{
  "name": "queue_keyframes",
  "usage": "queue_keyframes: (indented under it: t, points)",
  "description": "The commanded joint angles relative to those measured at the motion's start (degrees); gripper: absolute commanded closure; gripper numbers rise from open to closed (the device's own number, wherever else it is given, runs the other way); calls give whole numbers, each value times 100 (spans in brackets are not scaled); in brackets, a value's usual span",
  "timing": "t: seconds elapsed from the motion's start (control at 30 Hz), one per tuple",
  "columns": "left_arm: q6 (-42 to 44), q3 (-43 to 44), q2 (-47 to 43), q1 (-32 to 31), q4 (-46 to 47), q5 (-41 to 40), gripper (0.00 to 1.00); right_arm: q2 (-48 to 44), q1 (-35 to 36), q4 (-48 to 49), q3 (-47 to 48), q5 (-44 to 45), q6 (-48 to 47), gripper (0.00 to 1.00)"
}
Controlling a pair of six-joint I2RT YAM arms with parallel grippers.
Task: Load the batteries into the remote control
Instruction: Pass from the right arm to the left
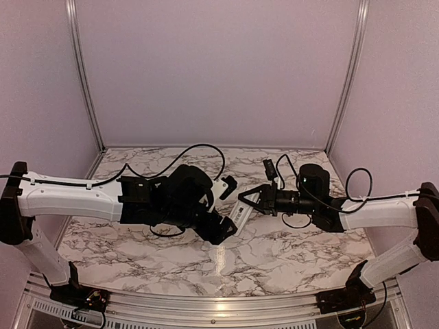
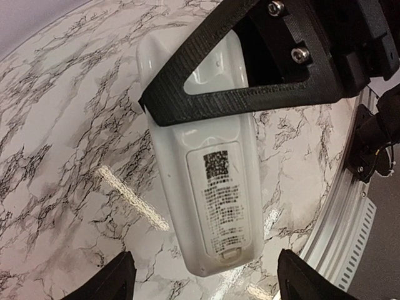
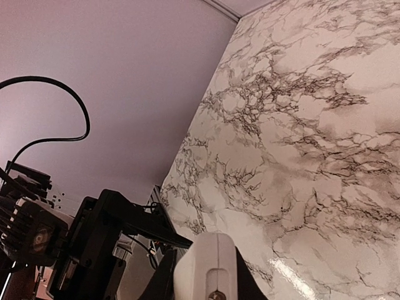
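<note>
Over the veined marble tabletop, the right gripper clamps one end of the small white rectangular remote control, its long axis pointing into the wide-spread left gripper.

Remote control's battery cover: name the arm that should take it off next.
Left. The right gripper clamps the remote control; the left gripper hangs open and free, straddling the latch end of the battery cover.
</note>
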Motion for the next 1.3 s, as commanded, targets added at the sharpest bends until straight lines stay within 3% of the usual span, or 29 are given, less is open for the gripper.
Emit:
queue_keyframes:
  t: [0.0,0.27,0.57,0.63,0.73,0.87,1.07,1.13,1.17,1.27]
  points:
    - [-16,350,394,-44,78,-282,18,-75,144,-156,319,186,-109,100]
    - [-42,676,760,-77,-44,-372,24,-90,229,-234,427,293,-109,100]
    - [-153,745,826,-77,-116,-478,53,-133,226,-205,501,205,-24,95]
    - [-175,720,800,-77,-91,-480,57,-141,216,-259,545,146,-20,89]
    - [-241,534,599,-33,82,-369,63,-192,140,-270,560,15,-22,71]
    - [-306,-85,36,141,1061,502,70,-442,-58,-7,479,-235,-111,52]
    - [-374,-700,-684,337,2377,1789,71,-865,-217,173,743,-985,-921,36]
    - [-406,-850,-885,375,2716,2183,71,-993,-206,295,793,-1233,-1156,27]
    - [-416,-903,-968,387,2877,2341,71,-1048,-201,367,807,-1315,-1269,16]
    - [-438,-963,-1169,389,3251,2773,71,-1156,-155,567,867,-1527,-1442,11]
